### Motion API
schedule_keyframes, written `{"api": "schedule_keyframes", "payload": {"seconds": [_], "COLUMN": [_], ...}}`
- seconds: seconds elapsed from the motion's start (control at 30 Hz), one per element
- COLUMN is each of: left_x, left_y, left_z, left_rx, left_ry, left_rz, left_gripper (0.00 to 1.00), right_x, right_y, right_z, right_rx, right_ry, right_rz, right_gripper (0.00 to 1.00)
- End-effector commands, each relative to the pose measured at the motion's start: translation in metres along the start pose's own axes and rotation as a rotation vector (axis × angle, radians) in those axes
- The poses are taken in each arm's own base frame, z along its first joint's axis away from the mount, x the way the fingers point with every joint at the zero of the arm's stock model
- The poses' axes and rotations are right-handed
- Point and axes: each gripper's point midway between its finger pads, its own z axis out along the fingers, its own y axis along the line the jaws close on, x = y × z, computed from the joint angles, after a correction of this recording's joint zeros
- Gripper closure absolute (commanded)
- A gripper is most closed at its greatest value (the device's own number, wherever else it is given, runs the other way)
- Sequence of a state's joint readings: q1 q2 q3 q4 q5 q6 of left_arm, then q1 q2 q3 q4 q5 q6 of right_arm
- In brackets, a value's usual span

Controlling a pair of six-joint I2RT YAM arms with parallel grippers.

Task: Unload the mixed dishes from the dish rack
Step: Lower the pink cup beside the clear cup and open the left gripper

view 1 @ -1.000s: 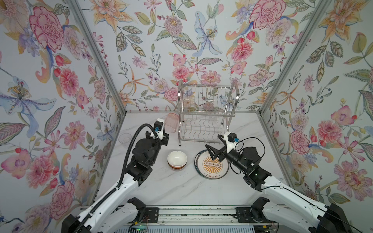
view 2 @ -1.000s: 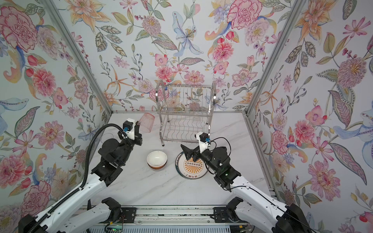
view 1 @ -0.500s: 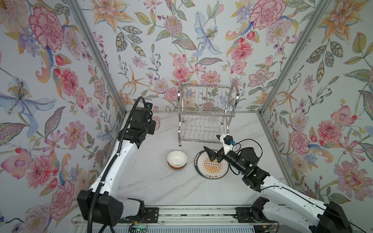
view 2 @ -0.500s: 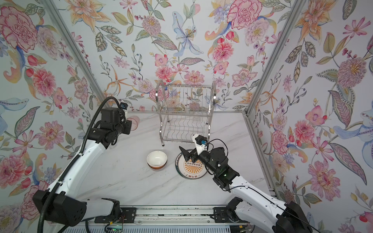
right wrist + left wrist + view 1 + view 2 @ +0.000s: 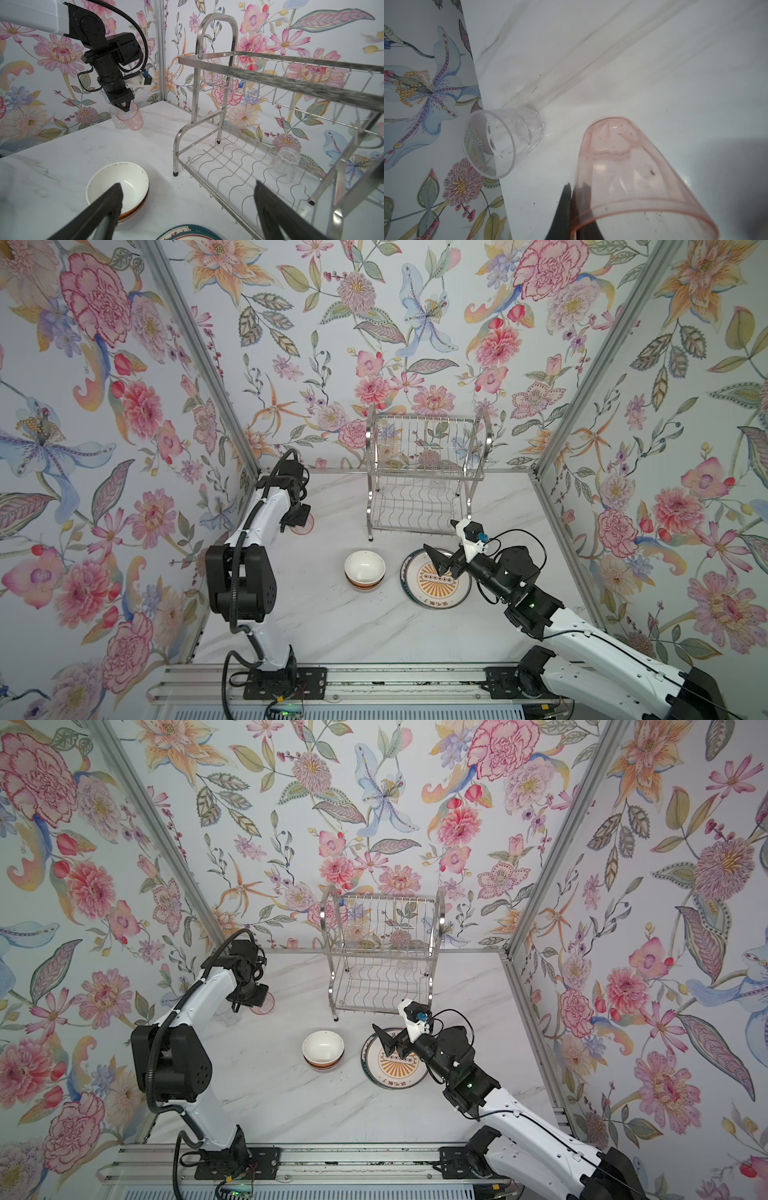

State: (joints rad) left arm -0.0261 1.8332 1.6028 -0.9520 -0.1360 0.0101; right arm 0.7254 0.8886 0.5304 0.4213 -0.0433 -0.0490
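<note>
I judge the unload nearly complete. The bowls (image 5: 365, 570) are stacked mid-table (image 5: 332, 626), with the plates (image 5: 434, 589) stacked beside them toward the right edge. The left claw (image 5: 124, 107) is clamped on the rim of a pink tumbler (image 5: 131, 120), which is tilted near the back-left corner, just beside a standing clear tumbler (image 5: 502, 143). The right claw (image 5: 189, 187) is spread wide and empty above the plates. Remaining: set the pink tumbler down and remove one upturned tumbler (image 5: 284, 164) from the rack's (image 5: 270, 72) lower shelf.
</note>
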Motion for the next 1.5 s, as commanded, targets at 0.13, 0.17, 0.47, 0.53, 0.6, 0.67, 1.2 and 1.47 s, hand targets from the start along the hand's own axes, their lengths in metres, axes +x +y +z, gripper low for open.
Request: {"api": "schedule_keyframes", "payload": {"seconds": [0.13, 0.17, 0.47, 0.53, 0.6, 0.67, 1.2, 1.47], "left_x": [-0.002, -0.002, 0.001, 0.001, 0.001, 0.002, 0.007, -0.020], "left_y": [0.014, 0.016, 0.022, 0.024, 0.028, 0.034, 0.038, 0.047], "left_z": [0.024, 0.028, 0.060, 0.062, 0.065, 0.068, 0.082, 0.062], "left_rx": [0.051, 0.053, 0.107, 0.101, 0.086, 0.068, 0.091, 0.102], "left_ry": [0.073, 0.085, 0.134, 0.136, 0.146, 0.157, 0.187, 0.119], "left_rz": [0.019, 0.015, -0.023, -0.024, -0.024, -0.024, -0.029, -0.054], "left_gripper": [1.00, 1.00, 0.98, 0.97, 0.95, 0.95, 0.79, 0.56], "right_x": [-0.003, -0.002, 0.001, 0.000, -0.001, -0.001, -0.005, -0.004], "right_y": [-0.004, -0.005, -0.006, -0.007, -0.008, -0.008, -0.007, -0.009], "right_z": [-0.005, -0.006, -0.008, -0.008, -0.008, -0.008, -0.005, -0.005], "right_rx": [0.028, 0.033, 0.039, 0.045, 0.050, 0.053, 0.045, 0.058], "right_ry": [0.003, 0.008, 0.021, 0.017, 0.013, 0.015, 0.018, 0.027], "right_rz": [-0.027, -0.030, -0.027, -0.015, -0.004, -0.001, 0.009, 0.006], "right_gripper": [0.01, 0.01, 0.01, 0.01, 0.01, 0.01, 0.01, 0.01]}}
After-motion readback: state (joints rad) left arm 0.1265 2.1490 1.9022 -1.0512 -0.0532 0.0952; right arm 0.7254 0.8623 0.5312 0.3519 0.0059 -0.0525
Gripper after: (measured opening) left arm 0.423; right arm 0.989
